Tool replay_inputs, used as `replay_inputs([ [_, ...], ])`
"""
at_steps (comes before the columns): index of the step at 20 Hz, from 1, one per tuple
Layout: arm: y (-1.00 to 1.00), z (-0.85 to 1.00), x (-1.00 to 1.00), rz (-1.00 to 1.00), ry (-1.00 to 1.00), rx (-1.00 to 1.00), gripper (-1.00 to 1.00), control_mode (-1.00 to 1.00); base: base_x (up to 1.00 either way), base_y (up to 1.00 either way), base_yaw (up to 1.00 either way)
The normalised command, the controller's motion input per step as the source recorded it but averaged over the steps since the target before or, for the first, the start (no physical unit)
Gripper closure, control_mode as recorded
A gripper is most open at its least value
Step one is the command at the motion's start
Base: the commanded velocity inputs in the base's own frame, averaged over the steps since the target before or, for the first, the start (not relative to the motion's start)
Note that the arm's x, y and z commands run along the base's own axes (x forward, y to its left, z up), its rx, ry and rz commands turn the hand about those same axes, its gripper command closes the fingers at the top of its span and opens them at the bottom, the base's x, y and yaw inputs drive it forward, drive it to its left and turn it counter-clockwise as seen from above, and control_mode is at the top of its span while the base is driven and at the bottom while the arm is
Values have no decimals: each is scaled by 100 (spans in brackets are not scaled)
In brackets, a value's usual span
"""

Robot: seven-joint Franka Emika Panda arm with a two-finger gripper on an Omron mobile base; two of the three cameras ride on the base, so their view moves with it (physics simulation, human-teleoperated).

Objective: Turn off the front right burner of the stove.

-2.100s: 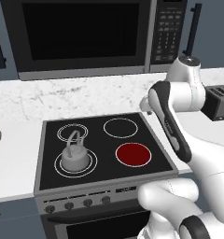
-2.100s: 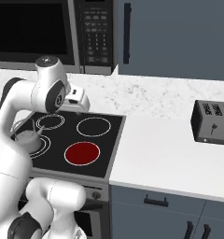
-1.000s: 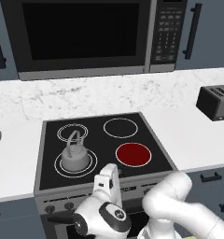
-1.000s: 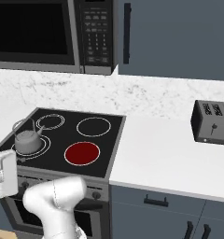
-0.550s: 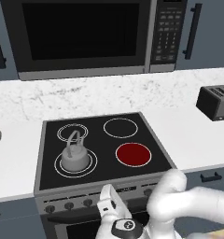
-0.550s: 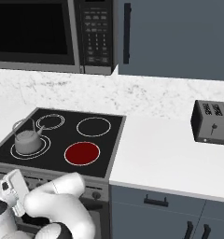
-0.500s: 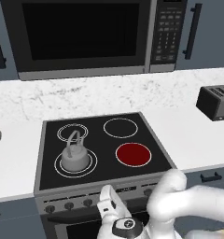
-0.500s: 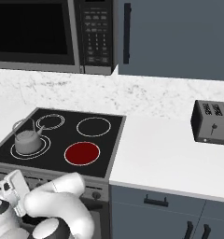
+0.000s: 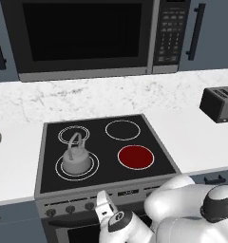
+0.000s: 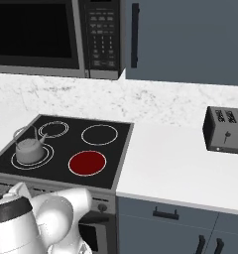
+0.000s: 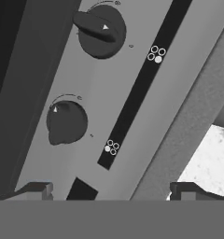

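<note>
The front right burner glows as a solid dark red disc on the black glass stove. My gripper is open close in front of the stove's grey front panel, nothing between its fingertips. Two dark knobs face it: one ahead and slightly left, another farther up the panel. A small four-circle burner mark sits beside the nearer knob. In the left base view my hand hangs low before the knob row.
A grey kettle stands on the front left burner. A black toaster sits on the white counter to the right. The black microwave hangs above the stove. My white arm crowds the space before the oven.
The arm has swung down from above the cooktop to the front of the stove. In the last half second the hand has barely shifted.
</note>
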Motion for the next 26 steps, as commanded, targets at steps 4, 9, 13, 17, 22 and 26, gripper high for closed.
replay_inputs([
  [4, 18, -29, -6, 0, -2, 10, -100, -100, 0, 0, 0],
  [9, 0, -14, 0, 0, 0, 0, -100, -100, 0, 0, 0],
  [13, -5, -7, 6, 0, -5, 0, -100, -100, 0, 0, 0],
  [17, -43, -16, 0, 0, -12, 0, -100, -100, 0, 0, 0],
  [22, -5, -1, 15, 0, -7, 0, -100, -100, 0, 0, 0],
  [26, 6, 0, 28, 0, 0, 0, -100, -100, 0, 0, 0],
])
